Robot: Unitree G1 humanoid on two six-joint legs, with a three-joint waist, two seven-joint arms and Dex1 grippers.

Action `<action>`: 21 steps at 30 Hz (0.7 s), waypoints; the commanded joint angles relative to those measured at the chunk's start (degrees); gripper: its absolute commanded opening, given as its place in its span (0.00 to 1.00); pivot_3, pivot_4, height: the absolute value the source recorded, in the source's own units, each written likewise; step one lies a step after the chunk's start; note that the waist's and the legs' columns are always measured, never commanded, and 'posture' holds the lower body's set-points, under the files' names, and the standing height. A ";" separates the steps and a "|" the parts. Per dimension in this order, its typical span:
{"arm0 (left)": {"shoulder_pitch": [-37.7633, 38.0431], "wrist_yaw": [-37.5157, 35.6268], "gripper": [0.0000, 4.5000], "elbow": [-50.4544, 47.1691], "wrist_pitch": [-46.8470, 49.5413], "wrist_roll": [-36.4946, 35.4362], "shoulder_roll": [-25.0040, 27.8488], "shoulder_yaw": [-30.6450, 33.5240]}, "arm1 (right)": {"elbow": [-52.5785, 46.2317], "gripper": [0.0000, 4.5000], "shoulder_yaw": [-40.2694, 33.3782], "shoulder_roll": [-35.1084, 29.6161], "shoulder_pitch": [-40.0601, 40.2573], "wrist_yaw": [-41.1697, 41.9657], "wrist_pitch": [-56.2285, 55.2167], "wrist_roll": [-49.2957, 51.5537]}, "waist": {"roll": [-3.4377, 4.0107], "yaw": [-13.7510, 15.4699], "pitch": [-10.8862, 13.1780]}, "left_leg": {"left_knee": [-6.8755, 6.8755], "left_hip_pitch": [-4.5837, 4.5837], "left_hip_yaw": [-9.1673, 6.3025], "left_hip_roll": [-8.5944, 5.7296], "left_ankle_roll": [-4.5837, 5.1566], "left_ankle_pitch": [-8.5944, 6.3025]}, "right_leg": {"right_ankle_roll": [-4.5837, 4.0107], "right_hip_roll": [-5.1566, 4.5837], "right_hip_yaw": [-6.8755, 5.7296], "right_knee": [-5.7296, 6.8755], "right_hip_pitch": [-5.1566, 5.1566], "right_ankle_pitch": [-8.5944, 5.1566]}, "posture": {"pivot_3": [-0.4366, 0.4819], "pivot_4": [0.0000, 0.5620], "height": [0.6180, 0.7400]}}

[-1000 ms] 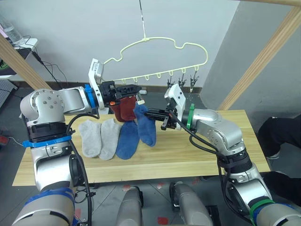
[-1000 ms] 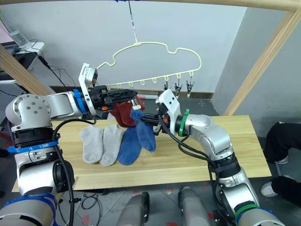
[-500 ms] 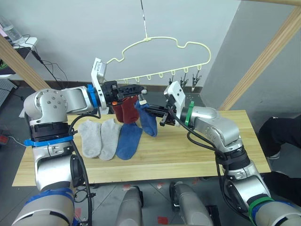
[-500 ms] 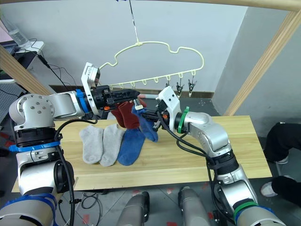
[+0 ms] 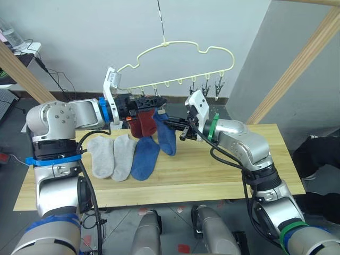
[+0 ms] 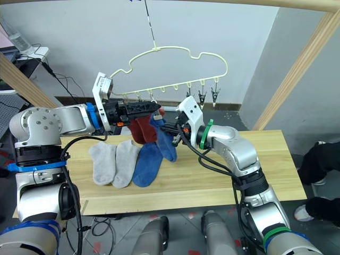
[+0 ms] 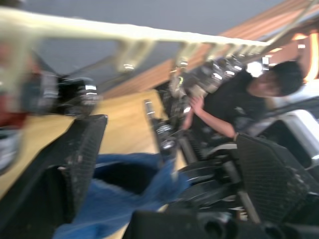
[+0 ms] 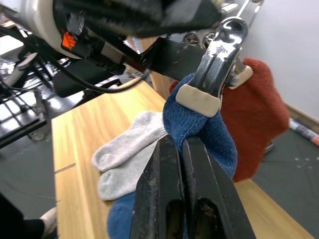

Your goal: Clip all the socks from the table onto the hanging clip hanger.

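The pale-yellow clip hanger (image 5: 180, 53) hangs over the table (image 5: 223, 175). Two rust-red socks (image 5: 142, 125) dangle from its left clips. Beside them hangs a blue sock (image 5: 166, 135), and a silver clip (image 8: 209, 64) pinches its cuff. My right gripper (image 5: 172, 125) is shut on the blue sock just under that clip. My left gripper (image 5: 155, 100) stands open around the clip, fingers (image 7: 75, 159) wide apart. On the table lie two light grey socks (image 5: 101, 154) (image 5: 123, 154) and another blue sock (image 5: 143, 156).
Spare silver clips (image 5: 212, 90) hang at the hanger's right end. A slanted wooden pole (image 5: 297, 64) rises at the right, another pole (image 5: 21, 69) at the left. A person in dark clothes (image 7: 234, 109) is past the table's right end.
My left gripper has opened and let go of the clip, which now grips the blue sock's cuff. The right gripper has carried the sock slightly to the left.
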 commanded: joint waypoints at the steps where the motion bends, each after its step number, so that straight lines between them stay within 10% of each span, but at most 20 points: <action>1: 2.76 -2.23 1.00 -8.46 -2.31 -0.77 2.65 -0.26 | -0.26 0.10 -0.80 0.43 -0.76 -1.11 -1.05 -0.57 | 0.00 -0.01 0.00 | 0.00 -0.01 -0.01 0.00 0.00 0.00 | 0.00 0.00 -0.01 -0.01 0.00 0.00 | 0.46 0.44 1.00; 13: 19.48 -1.29 1.00 -25.54 -8.71 -1.70 4.29 3.15 | -10.92 1.00 -1.50 -4.57 7.57 -5.15 2.77 -1.92 | -0.01 0.95 -0.01 | 0.00 -0.01 0.08 -0.02 0.00 0.00 | 0.00 -0.06 0.05 -0.04 0.00 0.00 | 0.49 0.44 1.00; 21: 34.07 -1.17 1.00 -38.21 -30.73 5.58 1.92 4.95 | -21.17 1.00 -5.80 -1.34 12.42 -19.73 5.54 -5.40 | -0.02 1.57 -0.02 | -0.01 0.00 -0.01 0.04 -0.04 0.03 | -0.03 -0.10 0.09 -0.04 0.00 0.01 | 0.52 0.44 1.00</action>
